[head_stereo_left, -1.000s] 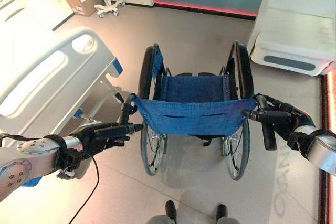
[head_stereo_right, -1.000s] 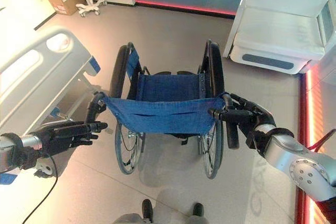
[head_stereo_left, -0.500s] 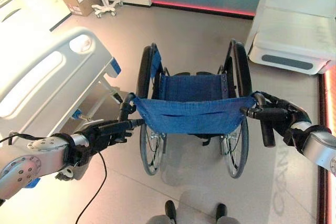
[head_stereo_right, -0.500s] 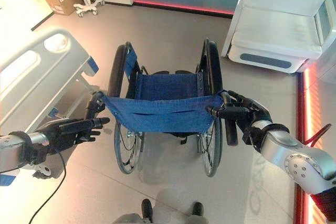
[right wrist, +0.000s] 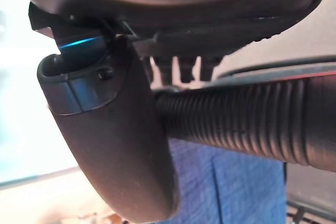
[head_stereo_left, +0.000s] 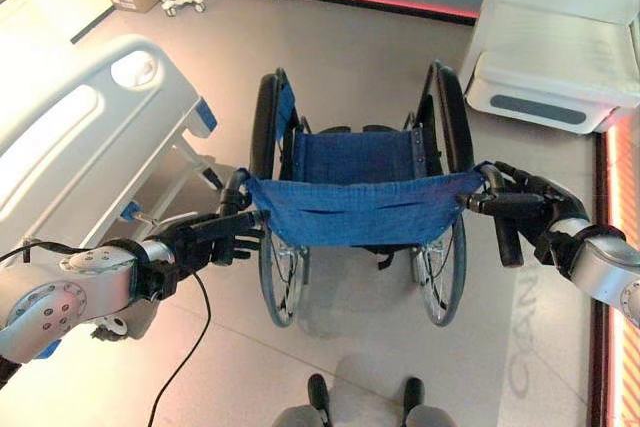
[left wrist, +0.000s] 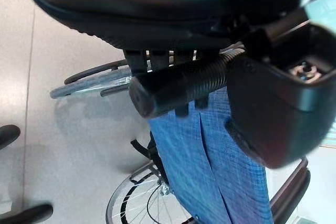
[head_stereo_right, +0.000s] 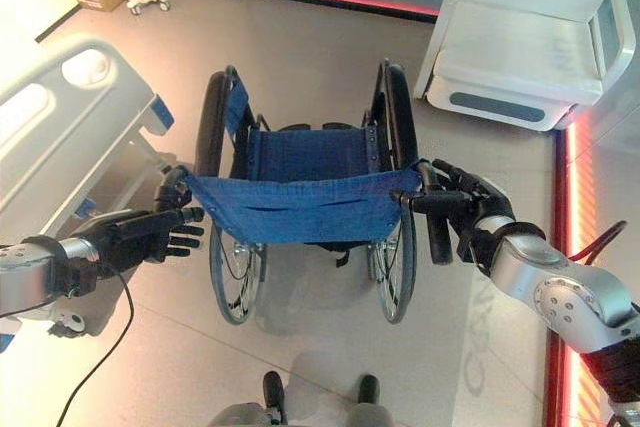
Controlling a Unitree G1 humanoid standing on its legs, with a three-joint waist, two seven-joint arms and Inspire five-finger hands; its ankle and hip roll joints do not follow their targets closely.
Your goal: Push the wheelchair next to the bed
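Item: wheelchair [head_stereo_left: 355, 197], blue sling back, standing on the floor just right of the bed [head_stereo_left: 90, 147].

Handling, my estimate: rigid frame, rolls freely on big wheels, veers if pushed unevenly; best taken at both ribbed rear grips.

My left hand [head_stereo_right: 150, 234]: fingers starting to close round the left grip [left wrist: 178, 85].

My right hand [head_stereo_right: 470, 209]: fingers open at the right grip [right wrist: 247, 124].

Change: chair has stayed in place beside the bed since a second ago.

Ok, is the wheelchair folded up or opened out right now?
Opened out. The wheelchair has its blue backrest cloth stretched flat between the two push handles, and its big wheels stand well apart on the floor.
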